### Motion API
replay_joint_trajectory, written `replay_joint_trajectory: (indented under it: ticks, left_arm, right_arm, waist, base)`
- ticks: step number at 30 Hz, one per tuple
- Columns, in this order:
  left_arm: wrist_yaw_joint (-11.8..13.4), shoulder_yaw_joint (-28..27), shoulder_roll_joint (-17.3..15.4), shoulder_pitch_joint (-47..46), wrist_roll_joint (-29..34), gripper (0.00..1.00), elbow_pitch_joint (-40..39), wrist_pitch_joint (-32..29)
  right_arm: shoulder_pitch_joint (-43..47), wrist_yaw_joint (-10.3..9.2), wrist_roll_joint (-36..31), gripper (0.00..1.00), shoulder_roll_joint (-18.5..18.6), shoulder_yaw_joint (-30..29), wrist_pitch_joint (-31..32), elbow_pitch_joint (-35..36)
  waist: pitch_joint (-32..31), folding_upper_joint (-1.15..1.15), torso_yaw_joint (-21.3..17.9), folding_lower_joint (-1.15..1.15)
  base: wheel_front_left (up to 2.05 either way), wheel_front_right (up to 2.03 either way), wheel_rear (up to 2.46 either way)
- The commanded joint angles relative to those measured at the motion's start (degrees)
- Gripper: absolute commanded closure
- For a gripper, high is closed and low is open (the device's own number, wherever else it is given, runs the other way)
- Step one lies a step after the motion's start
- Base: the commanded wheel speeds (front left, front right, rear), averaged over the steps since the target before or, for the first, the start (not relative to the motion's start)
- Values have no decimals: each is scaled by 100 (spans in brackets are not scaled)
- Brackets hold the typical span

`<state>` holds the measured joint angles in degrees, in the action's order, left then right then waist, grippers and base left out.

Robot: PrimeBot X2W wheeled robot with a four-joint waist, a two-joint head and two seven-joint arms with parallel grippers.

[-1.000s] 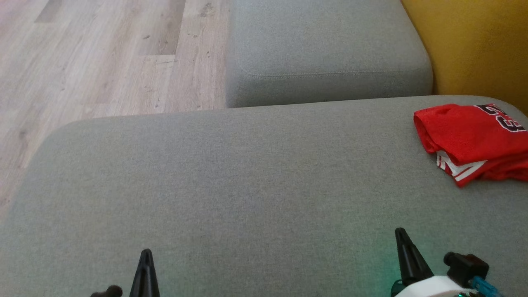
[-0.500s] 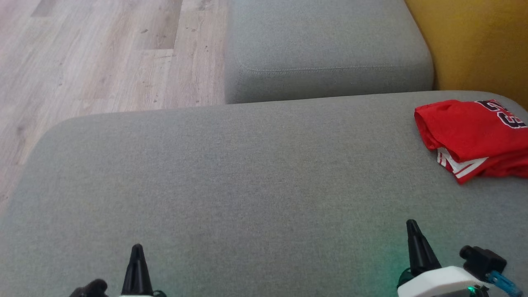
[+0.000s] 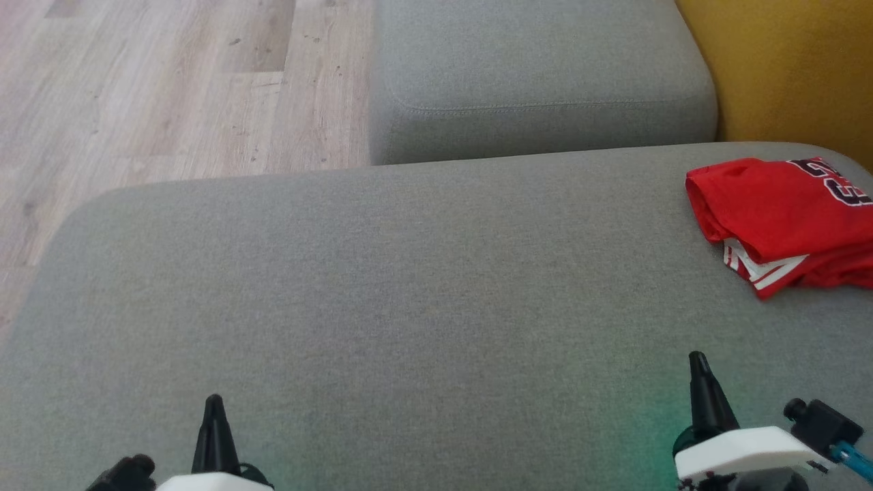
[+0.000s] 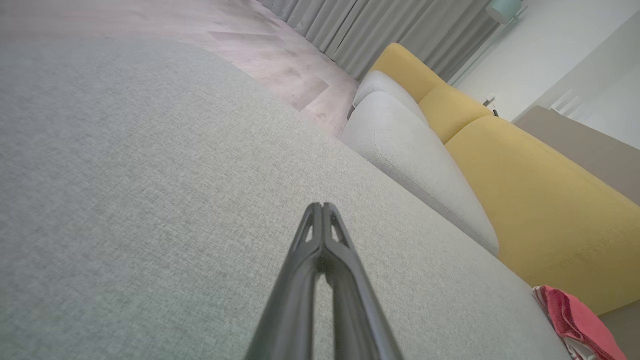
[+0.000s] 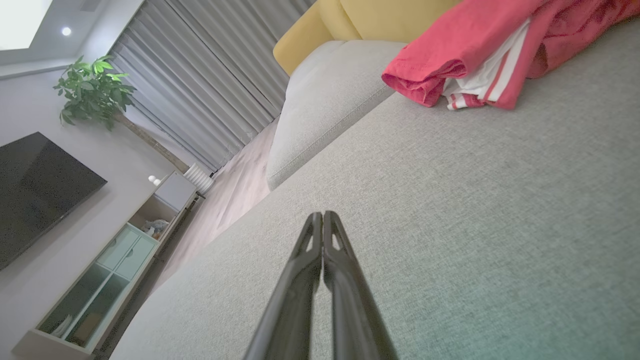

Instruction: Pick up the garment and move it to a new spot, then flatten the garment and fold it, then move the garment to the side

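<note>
Left gripper (image 3: 213, 402) low at near edge, fingers pressed together, holding nothing. Right gripper (image 3: 697, 361) likewise closed, empty, above grey cushion (image 3: 409, 293). Red garment (image 3: 777, 218) folded, lying at cushion's far right, well apart from both. Beyond: second cushion (image 3: 539, 75), yellow backrest (image 3: 791, 68), wood floor (image 3: 136, 88).

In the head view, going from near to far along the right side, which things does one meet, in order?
Right end effector → red garment → yellow backrest.
</note>
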<state>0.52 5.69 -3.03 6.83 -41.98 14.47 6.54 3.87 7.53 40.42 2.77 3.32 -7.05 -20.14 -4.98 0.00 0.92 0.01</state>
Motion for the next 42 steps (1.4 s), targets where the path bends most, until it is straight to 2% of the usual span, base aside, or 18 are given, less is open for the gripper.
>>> replay_joint_trajectory:
  ticks: [1, 42]
  left_arm:
    - [-47, -145, -5, -341, -198, 100, -158, -39]
    - [-458, -725, -1, -864, -2831, 100, -95, -723]
  right_arm:
    - [-325, -2, 217, 100, 61, -5, 40, 212]
    - [-691, -3, 2959, 100, 69, -491, 718, 433]
  waist:
    - [13, 0, -2, -1]
    - [287, 0, -51, -1]
  base:
    - [0, 0, 0]
    - [0, 0, 0]
